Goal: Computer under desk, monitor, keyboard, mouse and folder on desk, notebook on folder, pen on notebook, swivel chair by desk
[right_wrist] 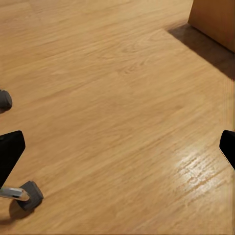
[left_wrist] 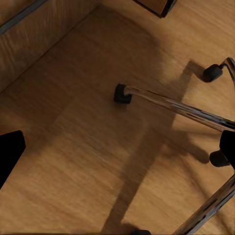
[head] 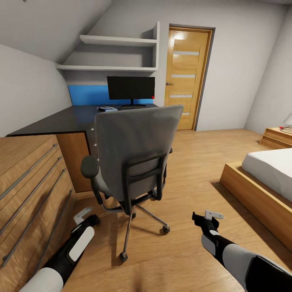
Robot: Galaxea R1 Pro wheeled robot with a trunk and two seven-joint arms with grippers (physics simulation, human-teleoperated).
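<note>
The grey swivel chair [head: 136, 150] stands in the middle of the bedroom floor with its back to me, close to the black desk [head: 61, 119]. The black monitor [head: 130, 88] is upright at the desk's far end. Beside it lies a small flat blue stack with a pale top [head: 107, 108], which looks like the folder with the notebook on it. Low over the floor by the chair's chrome base [left_wrist: 186, 110] is my left gripper [head: 86, 217] [left_wrist: 117, 149], open and empty. My right gripper [head: 207, 218] [right_wrist: 118, 149] hangs open over bare floor. The computer, mouse and pen are out of view. The chair's backrest hides most of the seat.
A light wooden drawer unit [head: 28, 186] with bar handles stands close at my left. The bed [head: 267, 170] on its wooden frame is at the right, with a nightstand [head: 278, 138] behind it. A wooden door [head: 186, 77] and wall shelves [head: 117, 40] are at the back.
</note>
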